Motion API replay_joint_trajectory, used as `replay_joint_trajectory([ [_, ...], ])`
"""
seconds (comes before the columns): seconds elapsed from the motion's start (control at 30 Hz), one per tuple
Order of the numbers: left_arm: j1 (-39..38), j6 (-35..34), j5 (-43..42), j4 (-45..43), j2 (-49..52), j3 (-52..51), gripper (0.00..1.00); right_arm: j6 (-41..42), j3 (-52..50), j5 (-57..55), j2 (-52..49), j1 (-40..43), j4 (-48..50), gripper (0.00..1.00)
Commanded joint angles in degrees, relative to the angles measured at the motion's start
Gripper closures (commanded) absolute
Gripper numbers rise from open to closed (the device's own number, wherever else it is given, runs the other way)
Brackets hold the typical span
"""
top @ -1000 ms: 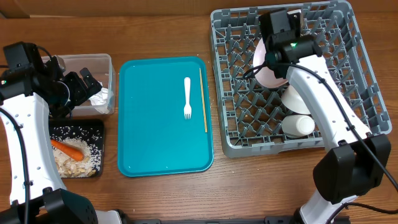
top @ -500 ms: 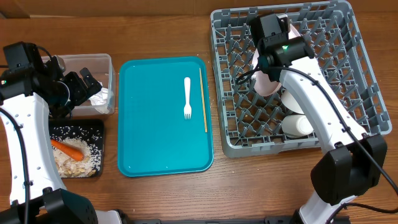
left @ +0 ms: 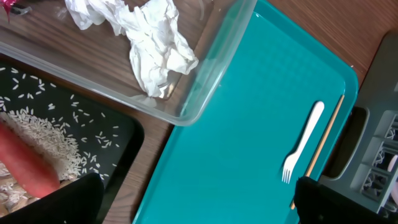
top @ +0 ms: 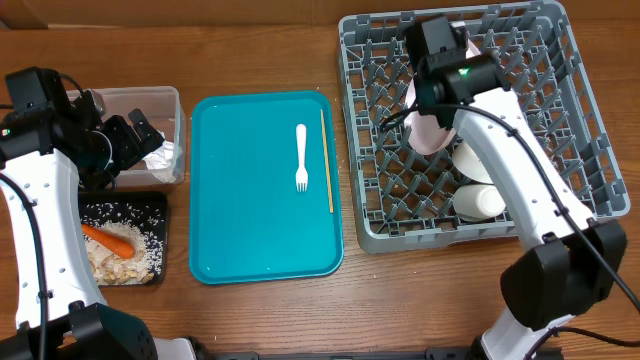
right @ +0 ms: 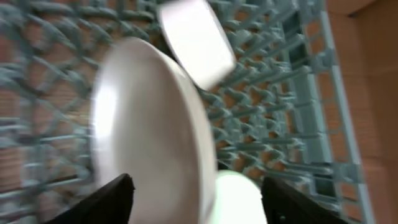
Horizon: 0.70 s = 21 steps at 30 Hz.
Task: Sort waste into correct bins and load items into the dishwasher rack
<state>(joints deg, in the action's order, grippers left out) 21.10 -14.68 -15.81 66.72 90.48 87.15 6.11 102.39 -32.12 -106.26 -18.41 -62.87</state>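
The grey dishwasher rack [top: 580, 150] fills the right side. A white plate [top: 428, 135] stands on edge among its pegs, with white bowls [top: 470, 160] and a cup [top: 478, 203] beside it. My right gripper [top: 432, 75] hovers over the plate, open; in the right wrist view the plate [right: 149, 124] sits between the widely spread fingers [right: 112, 202], which are not closed on it. My left gripper [top: 128, 140] hangs open and empty by the clear tub [top: 150, 100], which holds tissues [left: 152, 43]. The fork [top: 301, 157] and a chopstick [top: 326, 160] lie on the teal tray [top: 240, 240].
The black tray [top: 150, 205] at front left holds a carrot [top: 110, 240], rice and beige scraps. A red wrapper [left: 7, 5] shows in the tub's corner. Bare wood runs between the teal tray and the rack.
My right gripper has opened and let go of the plate, which now stands on edge in the rack. The left arm has not moved.
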Motion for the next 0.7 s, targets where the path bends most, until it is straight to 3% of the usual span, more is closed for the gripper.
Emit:
replay_joint_trajectory([
  [0.0, -0.1, -0.3, -0.3, 0.1, -1.2, 1.0, 0.0, 3.9, 4.6, 11.9, 5.7, -0.2, -0.3, 0.34],
  [0.23, -0.1, -0.3, -0.3, 0.1, -1.2, 1.0, 0.0, 4.4, 4.9, 31.9, 10.3, -3.0, -1.2, 0.37],
  [0.3, -0.1, -0.3, -0.3, 0.1, -1.2, 1.0, 0.0, 4.4, 4.8, 38.6, 10.0, -4.3, -1.8, 0.33],
  [0.33, -0.1, -0.3, -0.3, 0.1, -1.2, 1.0, 0.0, 4.4, 4.8, 41.8, 9.7, -4.9, -1.8, 0.21],
  [0.37, -0.1, -0.3, -0.3, 0.1, -1.2, 1.0, 0.0, 4.4, 4.8, 45.8, 9.2, -5.6, -1.7, 0.0],
  [0.47, -0.1, -0.3, -0.3, 0.1, -1.2, 1.0, 0.0, 4.4, 4.8, 55.6, 7.5, -7.1, -1.3, 0.0],
  [0.67, -0.1, -0.3, -0.3, 0.1, -1.2, 1.0, 0.0, 5.1, 4.8, 56.2, 2.6, -10.2, 0.7, 0.03],
])
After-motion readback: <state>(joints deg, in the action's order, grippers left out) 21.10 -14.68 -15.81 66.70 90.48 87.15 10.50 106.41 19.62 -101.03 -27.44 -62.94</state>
